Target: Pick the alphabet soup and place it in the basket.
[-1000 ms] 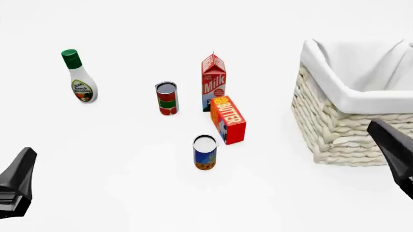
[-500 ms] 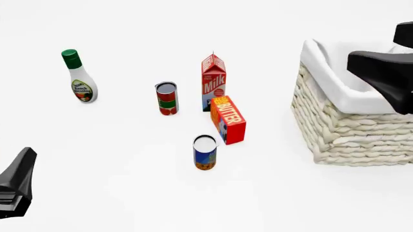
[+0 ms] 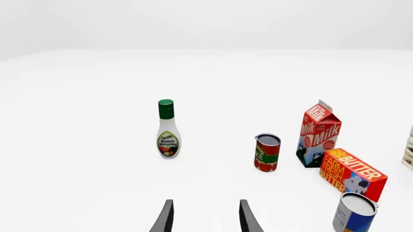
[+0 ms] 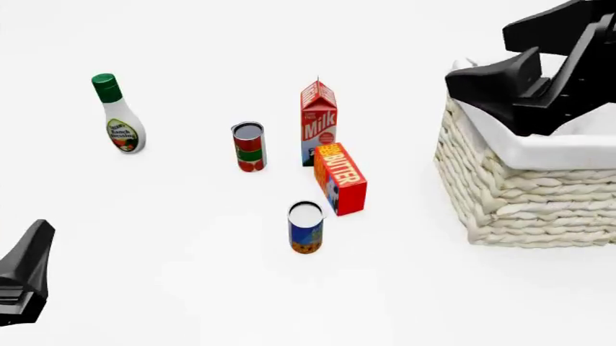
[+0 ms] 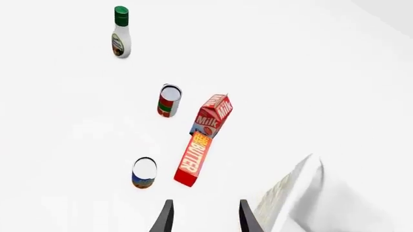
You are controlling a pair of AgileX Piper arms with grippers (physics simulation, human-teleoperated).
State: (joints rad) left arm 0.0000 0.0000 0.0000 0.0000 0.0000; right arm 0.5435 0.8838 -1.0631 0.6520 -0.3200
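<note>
Soup (image 4: 305,228): blue label, orange-brown base, silver-white top, upright on table (image 4: 173,238), just before butter (image 4: 341,178), well apart from basket (image 4: 520,194). Right gripper (image 5: 203,218) above basket's near-left corner, fingers parted, empty. Left gripper (image 3: 205,218) likewise parted. Front and wrist views show fingertips; basket's weave clear only in front view.

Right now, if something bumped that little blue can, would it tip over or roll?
The alphabet soup stands upright and is taller than wide, so a high push might tip it. Once down, its round body would probably roll. It looks rigid, unlikely to squash.
</note>
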